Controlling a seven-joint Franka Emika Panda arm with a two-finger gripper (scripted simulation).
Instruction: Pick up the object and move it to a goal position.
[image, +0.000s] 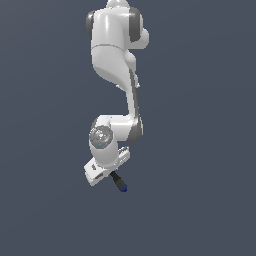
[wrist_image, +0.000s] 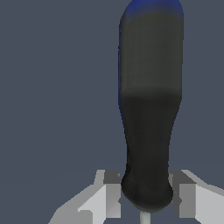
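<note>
The screwdriver (image: 119, 182) sticks out from under the white hand in the exterior view, black handle with a blue end cap at its lower right tip. In the wrist view the black handle (wrist_image: 151, 131) fills the frame, blue cap at the far end, and a sliver of grey shaft shows at the handle's base. My gripper (wrist_image: 145, 197) is shut on the screwdriver, one finger (wrist_image: 107, 197) on each side of the handle's lower end. In the exterior view the gripper (image: 111, 175) is mostly hidden by the hand.
The white arm (image: 117, 55) hangs down from the top of the exterior view. The background is plain dark grey-blue, with no other objects or goal marker visible.
</note>
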